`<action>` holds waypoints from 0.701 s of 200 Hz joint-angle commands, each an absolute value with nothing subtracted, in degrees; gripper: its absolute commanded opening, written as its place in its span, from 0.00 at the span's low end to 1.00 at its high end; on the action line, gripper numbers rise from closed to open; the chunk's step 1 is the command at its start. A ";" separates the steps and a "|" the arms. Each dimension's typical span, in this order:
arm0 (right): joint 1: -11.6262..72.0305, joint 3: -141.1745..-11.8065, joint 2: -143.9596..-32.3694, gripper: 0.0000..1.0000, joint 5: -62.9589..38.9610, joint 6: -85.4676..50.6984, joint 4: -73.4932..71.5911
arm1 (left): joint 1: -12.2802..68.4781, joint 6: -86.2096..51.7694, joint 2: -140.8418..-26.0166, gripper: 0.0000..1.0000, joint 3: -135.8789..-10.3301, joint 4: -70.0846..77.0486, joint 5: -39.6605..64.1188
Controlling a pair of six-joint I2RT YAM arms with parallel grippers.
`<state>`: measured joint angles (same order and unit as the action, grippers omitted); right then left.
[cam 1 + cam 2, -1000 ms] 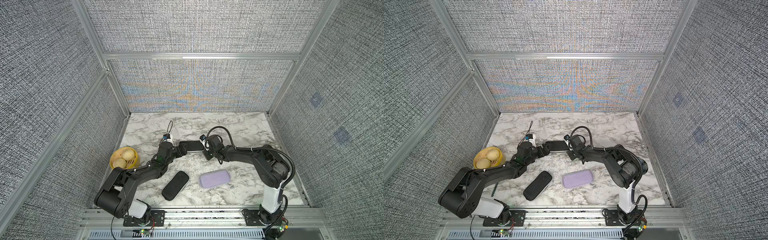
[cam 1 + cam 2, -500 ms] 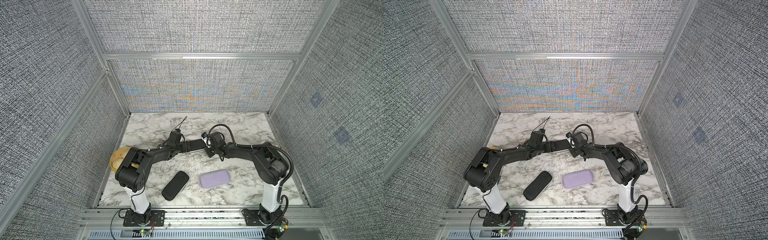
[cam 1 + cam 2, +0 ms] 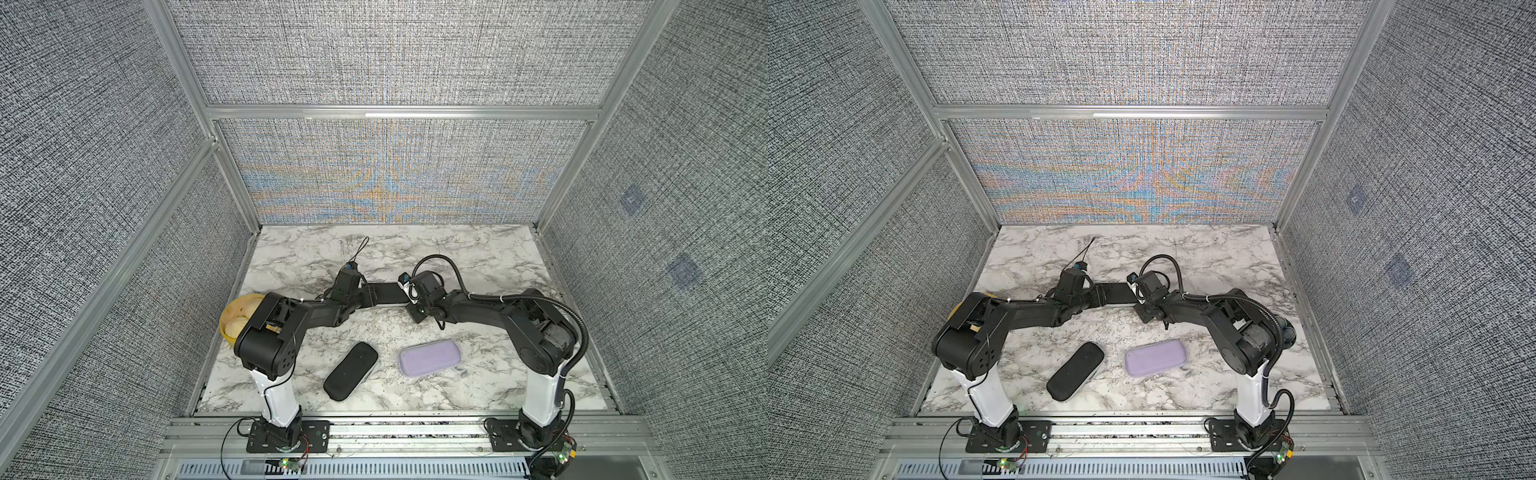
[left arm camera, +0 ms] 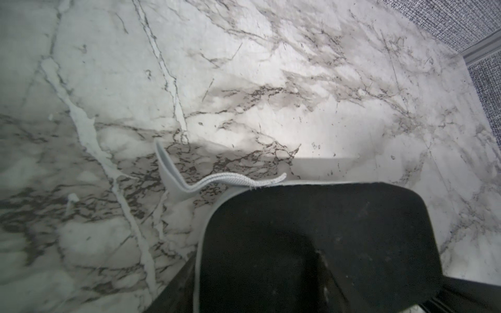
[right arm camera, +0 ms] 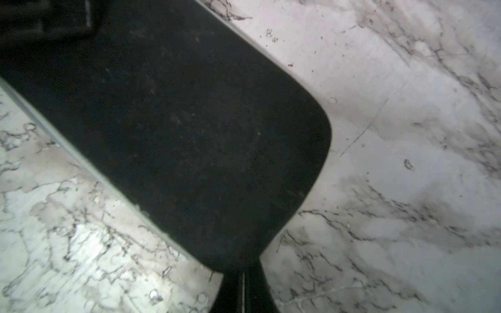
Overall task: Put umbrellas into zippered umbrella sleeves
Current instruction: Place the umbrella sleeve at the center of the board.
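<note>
From my remote station: the marble table (image 3: pixel 478 257) fills the floor of the grey-walled cell, and both arms reach inward from the near rail to meet at its middle. Toward the near edge lies the lavender sleeve (image 3: pixel 430 357), flat and closed, lavender side up. Just beside it, on the left arm's side, the near black sleeve (image 3: pixel 351 376) lies at an angle, also closed. In both top views the far black sleeve (image 3: pixel 1115 294) lies flat between the two wrists, black outside up with a pale edge showing beneath. The yellow basket (image 3: pixel 224 332) sits at the table's left margin, partly hidden by the left arm. The left gripper (image 3: pixel 371 296) stands with its jaws apart, one finger at each side of that sleeve's rounded end; the left wrist view is too close for me to say whether they press on it. The right gripper (image 5: pixel 244 281) has its fingers pressed together at the sleeve's opposite rounded end. A grey cord (image 4: pixel 217 181) trails from the sleeve's pale edge onto the marble.
</note>
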<state>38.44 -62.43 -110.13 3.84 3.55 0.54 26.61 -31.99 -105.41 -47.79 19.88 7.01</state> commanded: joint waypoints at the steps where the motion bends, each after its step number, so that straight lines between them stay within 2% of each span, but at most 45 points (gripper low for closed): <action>1: 38.78 -61.62 -109.88 0.00 0.16 2.40 -2.08 | 27.02 -32.38 -106.82 0.57 -47.72 15.19 10.73; 60: 41.01 -59.94 -107.76 0.00 -1.31 0.30 -1.69 | 27.01 -33.81 -108.98 0.47 -48.39 15.47 10.37; 122: 42.38 -57.83 -105.89 0.00 -1.12 -3.08 -2.47 | 26.98 -34.34 -107.98 0.42 -47.75 16.00 7.59; 140: 43.68 -57.70 -105.24 0.00 -0.21 -3.15 -2.46 | 26.98 -34.96 -108.97 0.32 -48.37 16.35 7.56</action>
<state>42.02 -57.71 -106.06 4.21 -2.48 0.62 26.59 -34.11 -107.50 -48.18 24.03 6.15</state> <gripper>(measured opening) 0.049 0.438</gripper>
